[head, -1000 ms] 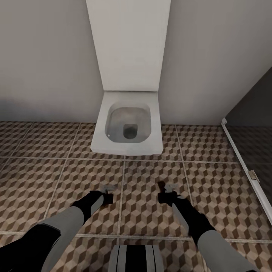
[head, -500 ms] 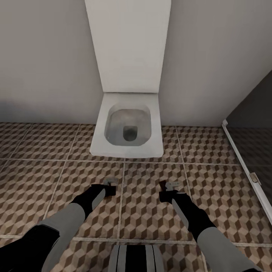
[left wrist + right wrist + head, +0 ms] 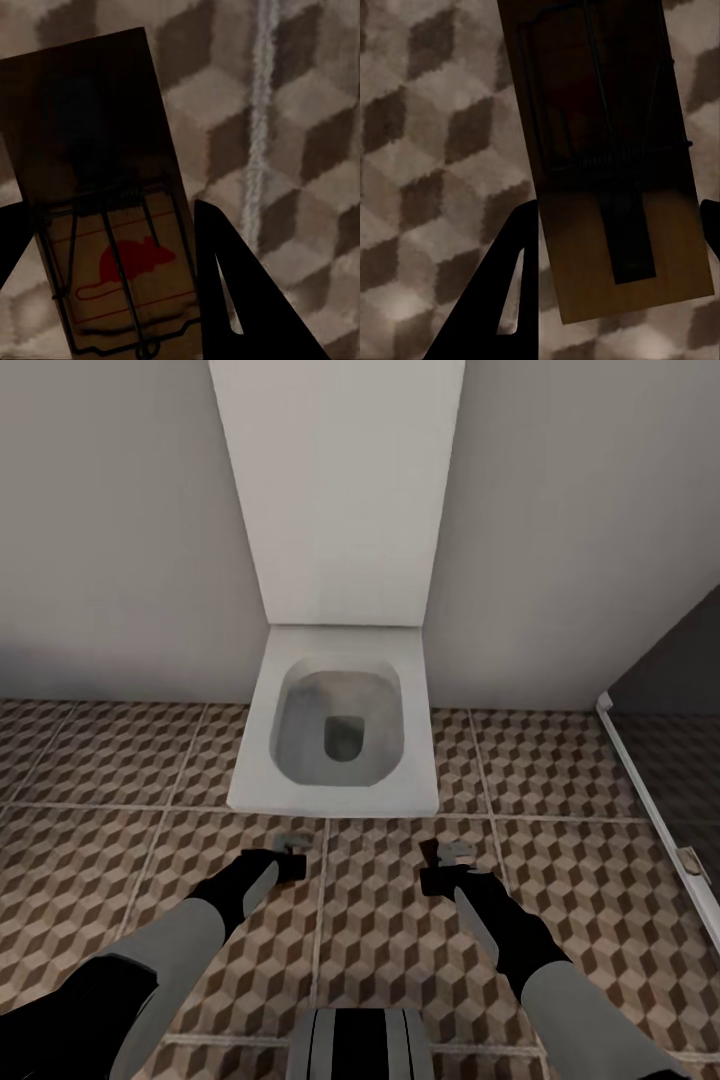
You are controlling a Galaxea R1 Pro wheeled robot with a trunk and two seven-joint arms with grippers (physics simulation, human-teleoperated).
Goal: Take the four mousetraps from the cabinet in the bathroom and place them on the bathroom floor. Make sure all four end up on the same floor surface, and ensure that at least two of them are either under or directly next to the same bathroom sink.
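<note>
Wall: plain pale grey wall (image 3: 110,540) ahead of me, closing off the way forward.
Floor: brown, beige and white cube-patterned bathroom floor tiles (image 3: 90,860) with pale grout, spread under both my arms.
Toilet: white square-edged toilet (image 3: 338,735), lid up against the wall, straight in front; not the sink I need.
Shower edge: dark panel with a white frame (image 3: 650,800) on my right.
Left load: my left gripper (image 3: 290,853) is clamped on a flat brown wooden mousetrap (image 3: 112,225) with dark wire, carried low over the tiles, I judge, for setting down.
Right load: my right gripper (image 3: 445,857) grips a second brown wooden mousetrap (image 3: 611,172) across its width.
Markings: a red mouse drawing on the left trap; no readable words.
</note>
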